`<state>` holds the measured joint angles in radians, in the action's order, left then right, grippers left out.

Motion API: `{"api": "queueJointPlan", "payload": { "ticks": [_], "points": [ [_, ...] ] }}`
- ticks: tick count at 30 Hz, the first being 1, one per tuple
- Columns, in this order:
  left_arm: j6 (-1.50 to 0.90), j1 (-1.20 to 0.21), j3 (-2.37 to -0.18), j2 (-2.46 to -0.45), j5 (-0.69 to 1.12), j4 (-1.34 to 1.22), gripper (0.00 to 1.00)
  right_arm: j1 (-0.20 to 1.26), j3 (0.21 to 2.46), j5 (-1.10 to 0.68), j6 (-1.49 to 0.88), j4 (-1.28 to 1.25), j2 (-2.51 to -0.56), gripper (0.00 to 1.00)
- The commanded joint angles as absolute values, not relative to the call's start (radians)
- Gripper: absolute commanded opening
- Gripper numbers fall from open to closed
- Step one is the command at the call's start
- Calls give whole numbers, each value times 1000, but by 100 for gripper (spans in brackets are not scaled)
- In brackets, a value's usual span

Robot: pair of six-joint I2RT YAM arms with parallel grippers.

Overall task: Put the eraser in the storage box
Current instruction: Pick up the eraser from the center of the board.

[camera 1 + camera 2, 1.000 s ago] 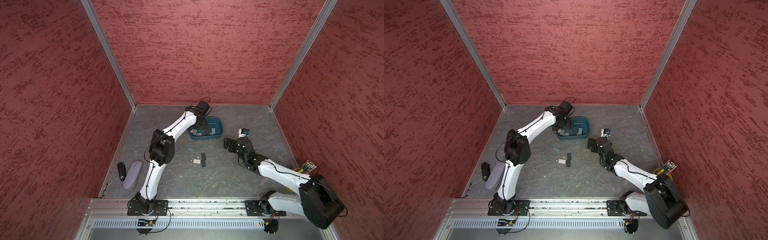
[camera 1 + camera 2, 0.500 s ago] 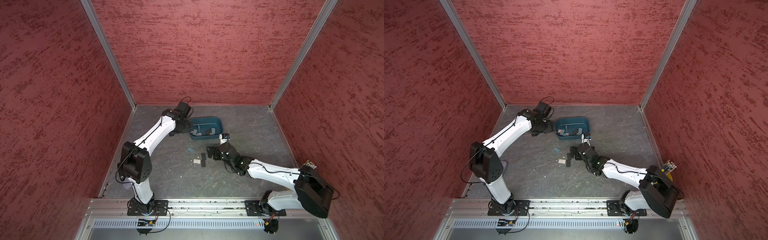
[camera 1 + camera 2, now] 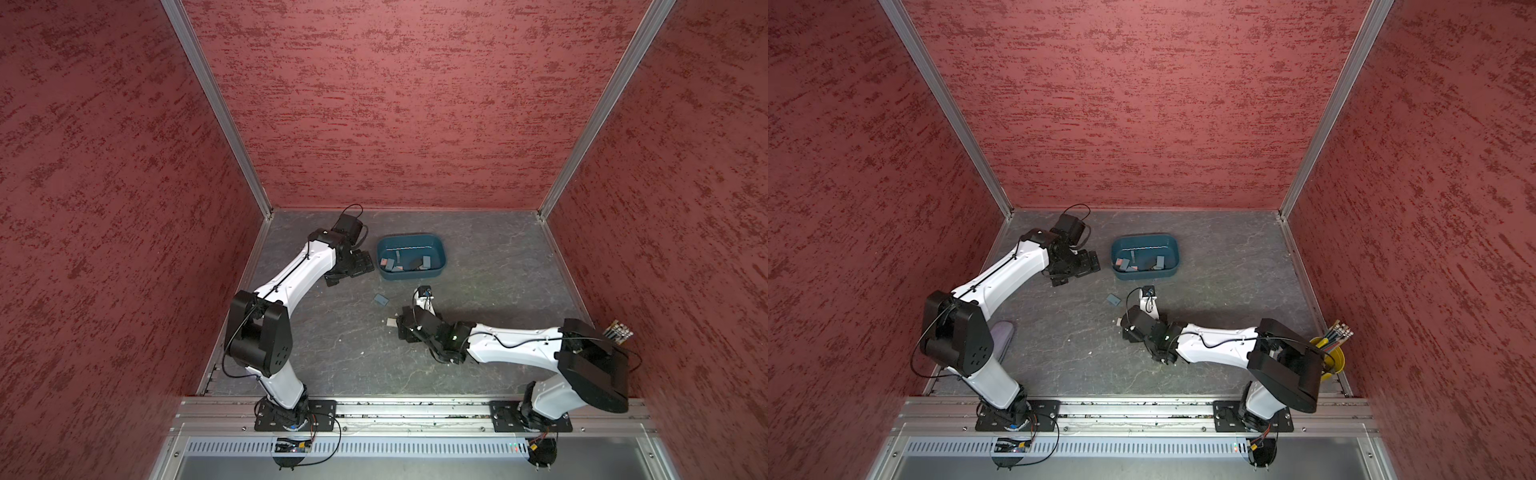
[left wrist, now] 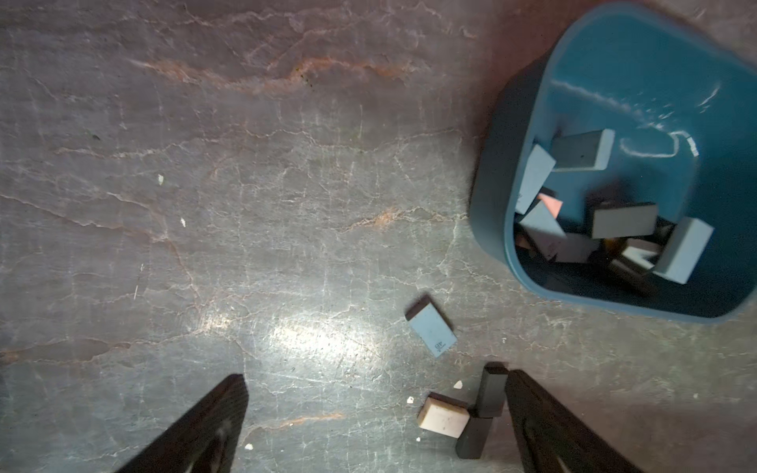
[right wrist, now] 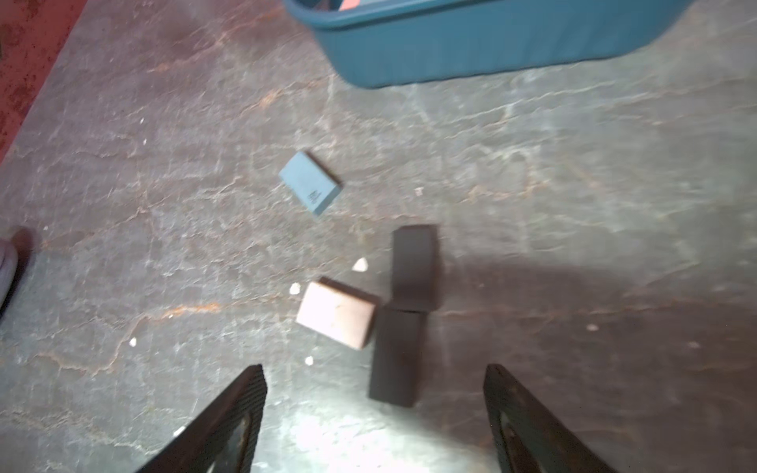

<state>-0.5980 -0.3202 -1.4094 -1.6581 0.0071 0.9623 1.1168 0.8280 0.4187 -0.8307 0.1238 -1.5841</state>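
The storage box (image 3: 440, 266) (image 3: 1173, 266) is a teal tub at the back of the floor with several erasers inside. On the floor in front of it lie a blue eraser (image 3: 381, 299) (image 5: 310, 183), a pale eraser (image 5: 336, 313) (image 4: 443, 415) and two black erasers (image 5: 413, 266) (image 5: 395, 356). My right gripper (image 5: 375, 372) (image 3: 402, 329) hovers low over this cluster. It is open and empty, and the nearer black eraser lies just ahead of its fingertips. My left gripper (image 4: 375, 379) (image 3: 349, 272) is open and empty, just left of the box.
A yellow cup of pencils (image 3: 1331, 357) stands at the right wall behind my right arm. A purple pouch (image 3: 1001, 334) lies at the left, partly hidden by my left arm. Small white crumbs (image 5: 360, 265) dot the grey floor. Red walls enclose three sides.
My left gripper has pulled back out of the box to its left side. My right arm has swung left and down over the loose erasers, its jaws narrowing slightly.
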Motion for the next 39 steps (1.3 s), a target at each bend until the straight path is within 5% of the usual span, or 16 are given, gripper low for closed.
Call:
{"api": "queueJointPlan", "payload": {
  "ticks": [1,16,39],
  "points": [
    [-614,-280,-1389,-1620,57,926,100,1138,880,473,-886,204,-1628,80],
    [-624,-236,-1371,-1601,92,922,100,1149,863,469,-960,239,-1661,62],
    [-634,-216,-1353,-1583,126,902,100,1151,950,468,-933,323,-1795,55]
  ]
}}
